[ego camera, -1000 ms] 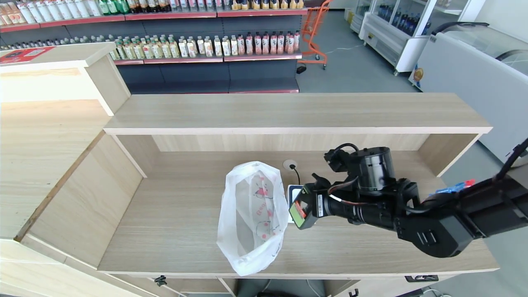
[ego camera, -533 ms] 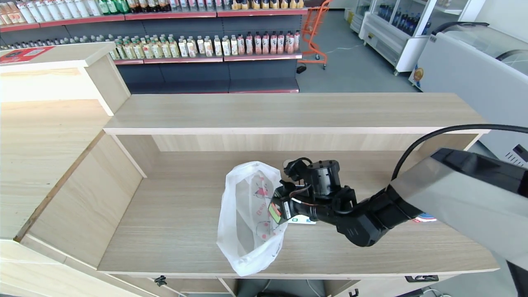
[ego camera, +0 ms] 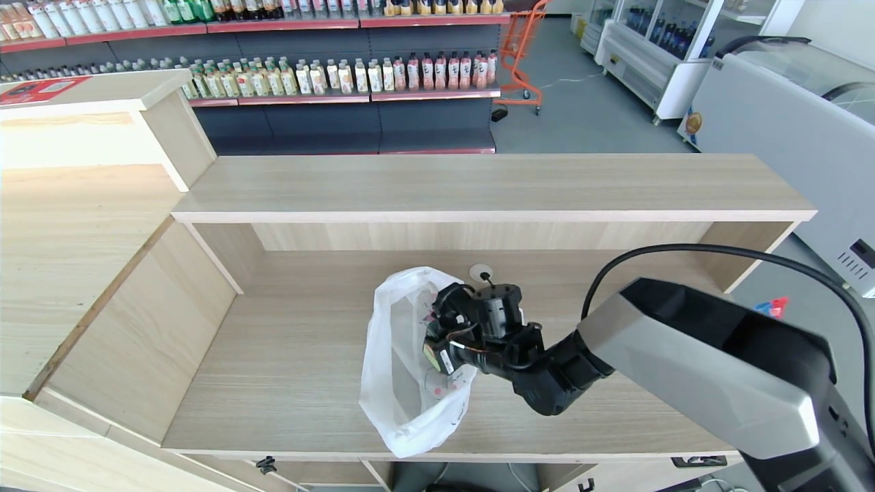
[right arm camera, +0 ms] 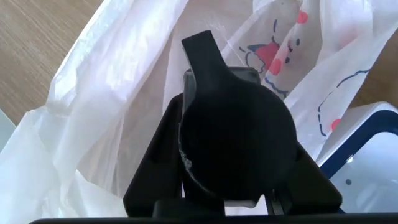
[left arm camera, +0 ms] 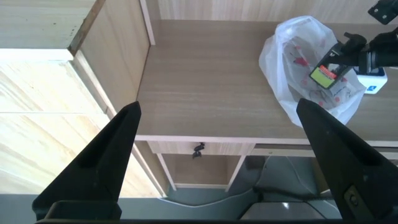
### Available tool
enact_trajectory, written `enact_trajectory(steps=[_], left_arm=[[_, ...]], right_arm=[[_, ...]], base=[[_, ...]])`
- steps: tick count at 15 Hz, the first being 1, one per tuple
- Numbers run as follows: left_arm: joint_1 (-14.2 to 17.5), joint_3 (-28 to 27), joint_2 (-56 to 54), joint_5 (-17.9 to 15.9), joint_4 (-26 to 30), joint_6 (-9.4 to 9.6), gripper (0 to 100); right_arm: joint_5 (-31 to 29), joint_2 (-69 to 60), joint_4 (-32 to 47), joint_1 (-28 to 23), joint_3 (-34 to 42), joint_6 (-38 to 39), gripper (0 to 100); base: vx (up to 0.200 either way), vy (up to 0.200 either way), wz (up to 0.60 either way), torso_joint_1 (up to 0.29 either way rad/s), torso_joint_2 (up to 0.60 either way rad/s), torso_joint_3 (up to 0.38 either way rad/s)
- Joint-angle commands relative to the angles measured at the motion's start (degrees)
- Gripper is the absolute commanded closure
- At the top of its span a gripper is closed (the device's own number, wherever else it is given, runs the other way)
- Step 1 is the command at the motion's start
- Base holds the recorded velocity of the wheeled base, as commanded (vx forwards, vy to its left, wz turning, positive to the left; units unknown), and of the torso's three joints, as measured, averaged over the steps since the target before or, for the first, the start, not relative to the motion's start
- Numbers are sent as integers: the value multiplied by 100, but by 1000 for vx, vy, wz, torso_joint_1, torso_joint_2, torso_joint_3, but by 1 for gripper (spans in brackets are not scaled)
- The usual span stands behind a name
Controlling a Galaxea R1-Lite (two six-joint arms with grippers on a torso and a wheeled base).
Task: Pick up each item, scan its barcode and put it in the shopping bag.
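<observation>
Countertop (ego camera: 273,369): item (left arm camera: 323,76) in right claw (ego camera: 436,350), over bag (ego camera: 400,389)

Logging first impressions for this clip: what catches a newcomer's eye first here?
The right tool holds a green-labelled item at the mouth of the white bag on the counter. The left tool hangs open, well away from the bag, near the counter's front edge.

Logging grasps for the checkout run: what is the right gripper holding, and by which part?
A small dark item with a green-and-red label, over the shopping bag; the exact place of the hold is hidden.
</observation>
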Motion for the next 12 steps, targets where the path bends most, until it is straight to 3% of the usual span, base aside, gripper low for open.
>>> enact_trajectory(steps=[1, 2, 3, 7, 10, 12], left_arm=[[0, 0, -2, 0, 0, -8, 0], [0, 0, -2, 0, 0, 1, 0], [0, 0, -2, 0, 0, 1, 0], [0, 0, -2, 0, 0, 1, 0], [0, 0, -2, 0, 0, 1, 0], [0, 0, -2, 0, 0, 1, 0]], right_arm=[[2, 173, -81, -12, 72, -61, 100], [2, 208, -152, -12, 107, -61, 100], [2, 217, -266, -12, 177, -52, 0], [10, -90, -468, -126, 344, 334, 0], [28, -934, -231, -311, 757, 1248, 0], [169, -2103, 437, -565, 1557, 2180, 0]], base=[[0, 0, 0, 0, 0, 0], [0, 0, 0, 0, 0, 0], [0, 0, 0, 0, 0, 0], [0, 0, 0, 0, 0, 0], [0, 0, 0, 0, 0, 0], [0, 0, 0, 0, 0, 0]])
